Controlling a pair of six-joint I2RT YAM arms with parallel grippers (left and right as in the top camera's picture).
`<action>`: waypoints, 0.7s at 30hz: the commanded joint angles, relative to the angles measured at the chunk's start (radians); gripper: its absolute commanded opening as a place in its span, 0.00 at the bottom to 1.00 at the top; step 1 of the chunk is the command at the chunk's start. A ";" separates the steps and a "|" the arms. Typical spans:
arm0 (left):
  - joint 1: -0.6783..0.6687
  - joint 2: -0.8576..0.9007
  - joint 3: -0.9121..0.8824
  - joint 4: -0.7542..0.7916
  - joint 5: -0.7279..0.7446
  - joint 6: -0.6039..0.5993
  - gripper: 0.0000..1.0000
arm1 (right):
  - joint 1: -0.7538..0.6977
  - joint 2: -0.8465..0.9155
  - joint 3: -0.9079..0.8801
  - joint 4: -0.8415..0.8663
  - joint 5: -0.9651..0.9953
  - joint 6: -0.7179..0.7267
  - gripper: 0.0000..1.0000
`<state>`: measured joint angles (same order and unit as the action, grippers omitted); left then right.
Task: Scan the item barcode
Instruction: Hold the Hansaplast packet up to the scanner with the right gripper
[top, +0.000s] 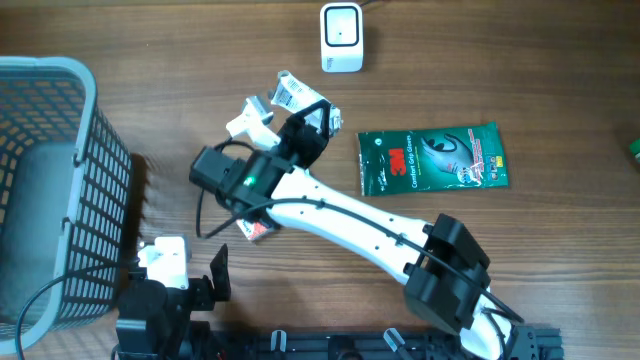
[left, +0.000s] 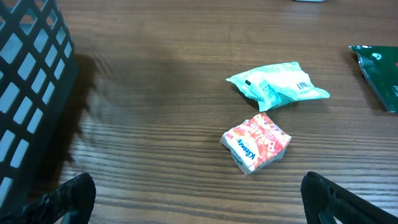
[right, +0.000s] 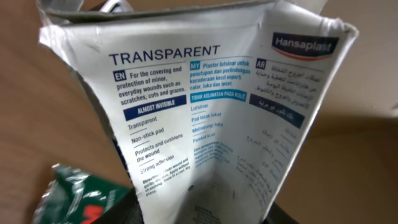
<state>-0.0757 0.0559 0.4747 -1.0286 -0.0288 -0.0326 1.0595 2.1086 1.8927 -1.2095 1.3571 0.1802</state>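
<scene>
So the right pincer (top: 300, 135) is clamped on the Hansaplast plaster pack (top: 290, 95) and holds it up off the surface (top: 560, 80), roughly at 7 o'clock from the white scanner (top: 340, 38), which sits at the 12 o'clock edge. Near it, but not in front of it yet. The left pincer (left: 199, 208) is parked down at 7 o'clock by the basket (top: 100, 170), jaws wide open, holding nothing. My worry is the pack itself: in the right wrist view it's creased down the middle and folding like a tent, and all I can read is the "TRANSPARENT" text panel, no barcode. I can't tell which face the code is on. If it's on a bent panel or pointing away from the scanner, I'd guess it just won't read. The grip also looks to be on the bottom end only, so a floppy pack like that could sag or twist when the wrist turns. And the scanner is small and looks light, so coming in too close could nudge it. The loose stuff, a mint-green packet (left: 277, 86), a tissue pack (left: 256, 142) and the green glove pack (top: 432, 158) at 3 o'clock of the pincer, lies under and beside the arm, so a low swing might drag something.
</scene>
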 joint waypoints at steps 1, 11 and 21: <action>0.003 -0.002 -0.003 0.004 0.001 -0.006 1.00 | -0.103 -0.008 0.018 0.160 -0.444 -0.191 0.41; 0.003 -0.002 -0.003 0.004 0.001 -0.006 1.00 | -0.645 0.005 0.011 0.610 -1.849 -0.054 0.47; 0.003 -0.002 -0.003 0.004 0.001 -0.006 1.00 | -0.772 0.338 0.011 1.149 -2.314 0.460 0.47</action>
<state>-0.0757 0.0559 0.4747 -1.0283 -0.0288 -0.0322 0.2897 2.3749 1.8969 -0.0959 -0.8726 0.5308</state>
